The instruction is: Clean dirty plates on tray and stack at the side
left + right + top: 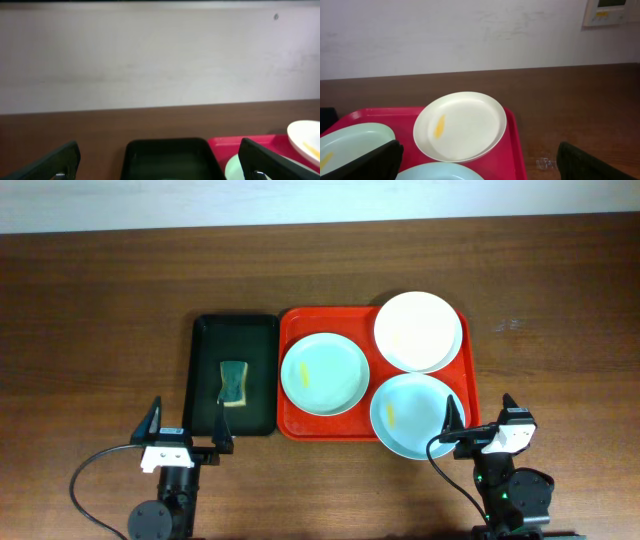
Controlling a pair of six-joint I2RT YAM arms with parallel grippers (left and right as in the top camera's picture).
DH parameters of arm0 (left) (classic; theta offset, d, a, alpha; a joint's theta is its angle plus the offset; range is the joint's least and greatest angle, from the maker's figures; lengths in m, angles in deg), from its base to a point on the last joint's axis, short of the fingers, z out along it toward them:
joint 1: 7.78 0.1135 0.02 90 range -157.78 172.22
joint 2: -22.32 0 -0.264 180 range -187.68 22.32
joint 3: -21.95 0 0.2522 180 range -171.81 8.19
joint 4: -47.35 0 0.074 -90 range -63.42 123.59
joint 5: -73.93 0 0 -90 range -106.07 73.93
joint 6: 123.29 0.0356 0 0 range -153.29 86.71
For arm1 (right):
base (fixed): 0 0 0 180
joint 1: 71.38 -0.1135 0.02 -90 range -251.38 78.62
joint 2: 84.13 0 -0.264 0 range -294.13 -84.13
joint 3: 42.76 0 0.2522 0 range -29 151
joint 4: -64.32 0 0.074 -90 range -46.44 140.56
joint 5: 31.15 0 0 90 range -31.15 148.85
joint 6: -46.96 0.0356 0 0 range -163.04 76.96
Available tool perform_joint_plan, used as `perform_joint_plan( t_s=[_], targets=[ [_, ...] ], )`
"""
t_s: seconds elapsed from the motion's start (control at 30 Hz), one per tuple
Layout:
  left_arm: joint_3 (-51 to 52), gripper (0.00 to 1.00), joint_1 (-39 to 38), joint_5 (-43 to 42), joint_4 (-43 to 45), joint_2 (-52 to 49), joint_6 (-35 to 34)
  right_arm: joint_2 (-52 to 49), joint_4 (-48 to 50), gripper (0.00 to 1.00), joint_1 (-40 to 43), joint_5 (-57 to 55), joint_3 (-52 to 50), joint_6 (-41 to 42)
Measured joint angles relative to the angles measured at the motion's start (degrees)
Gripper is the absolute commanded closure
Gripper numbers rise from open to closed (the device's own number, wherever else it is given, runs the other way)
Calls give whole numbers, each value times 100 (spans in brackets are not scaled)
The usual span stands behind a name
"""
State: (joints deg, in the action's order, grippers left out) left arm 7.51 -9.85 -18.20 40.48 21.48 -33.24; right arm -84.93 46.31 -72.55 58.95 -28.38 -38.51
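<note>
The red tray (300,425) lies mid-table with three plates on it. A pale green plate (324,373) sits at its left, a white plate (418,330) at its back right, and a pale blue plate (408,415) at its front right. Each has a small yellow smear. In the right wrist view the white plate (460,125) shows on the tray (512,150), with the blue plate's (440,171) rim below. My left gripper (190,435) is open and empty near the front edge. My right gripper (481,418) is open and empty at the tray's front right corner.
A dark green-black tray (262,370) holding a green sponge (233,382) lies just left of the red tray; its far rim shows in the left wrist view (167,147). A pale wall stands behind the table. A small clear smear (546,163) lies on the wood right of the tray.
</note>
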Motion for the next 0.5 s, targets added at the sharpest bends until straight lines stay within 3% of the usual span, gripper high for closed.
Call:
perform_joint_plan(
  t_s=[0.17, 0.3, 0.5],
  targets=[
    [-243, 1, 0, -76, -55, 0, 0, 0, 17, 1, 0, 225, 0, -2],
    [-999, 1, 0, -92, -682, -59, 0, 0, -168, 2, 0, 365, 111, 2],
    [-2269, 1, 0, -94, -1274, -691, 2, -297, -614, 2, 0, 461, 1141, 4]
  ],
)
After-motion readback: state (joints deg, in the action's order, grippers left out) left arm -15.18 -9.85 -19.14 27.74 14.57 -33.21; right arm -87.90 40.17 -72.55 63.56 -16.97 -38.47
